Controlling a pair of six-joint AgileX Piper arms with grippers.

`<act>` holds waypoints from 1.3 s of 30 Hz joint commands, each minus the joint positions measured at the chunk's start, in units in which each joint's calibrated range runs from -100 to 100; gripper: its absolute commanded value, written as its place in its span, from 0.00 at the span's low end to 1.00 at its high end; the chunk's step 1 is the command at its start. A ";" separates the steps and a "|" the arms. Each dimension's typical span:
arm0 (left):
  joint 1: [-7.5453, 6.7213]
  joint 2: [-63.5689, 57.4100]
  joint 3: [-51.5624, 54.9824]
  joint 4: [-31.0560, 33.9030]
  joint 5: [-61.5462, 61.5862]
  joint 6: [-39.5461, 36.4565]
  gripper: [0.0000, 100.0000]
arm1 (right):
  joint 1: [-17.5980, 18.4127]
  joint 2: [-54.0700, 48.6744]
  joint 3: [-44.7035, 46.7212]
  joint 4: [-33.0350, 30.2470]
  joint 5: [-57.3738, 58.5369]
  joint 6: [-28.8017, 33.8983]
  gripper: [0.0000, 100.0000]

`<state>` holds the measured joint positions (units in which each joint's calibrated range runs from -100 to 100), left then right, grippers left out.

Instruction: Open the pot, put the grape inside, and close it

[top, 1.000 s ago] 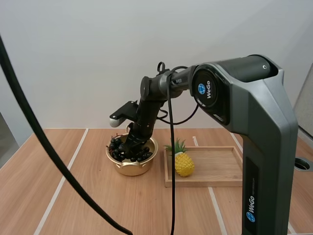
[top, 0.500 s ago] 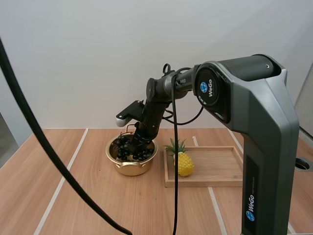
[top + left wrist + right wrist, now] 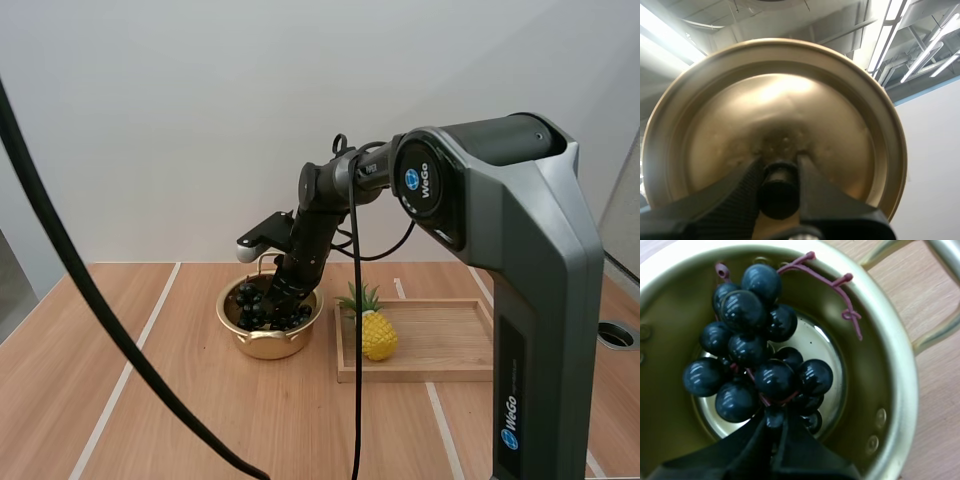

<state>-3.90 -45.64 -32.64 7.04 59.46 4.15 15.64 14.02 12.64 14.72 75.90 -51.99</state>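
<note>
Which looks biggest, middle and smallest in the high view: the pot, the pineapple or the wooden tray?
1. wooden tray
2. pot
3. pineapple
They stand about equally far from the camera, so this order seems fair.

Vessel: round golden metal pot (image 3: 900, 365) on wooden bench (image 3: 905, 285).
Contents: dark blue grape bunch (image 3: 755, 360).
Right end effector (image 3: 777, 422): pinching bunch.
</note>
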 commanded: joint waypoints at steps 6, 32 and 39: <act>0.05 -0.43 -0.34 0.52 -0.46 0.06 0.00 | -0.47 0.69 1.03 -2.47 9.40 -0.52 0.00; 0.05 -0.43 -0.34 0.52 0.13 0.06 0.00 | -0.54 -18.86 -3.58 -0.15 9.40 5.03 1.00; 0.05 -0.43 -0.34 0.52 0.13 0.06 0.00 | -0.54 -31.61 -5.84 -3.38 9.05 10.88 1.00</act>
<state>-3.90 -45.64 -32.64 7.15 60.91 4.15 15.23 -13.12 7.82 13.82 84.80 -43.94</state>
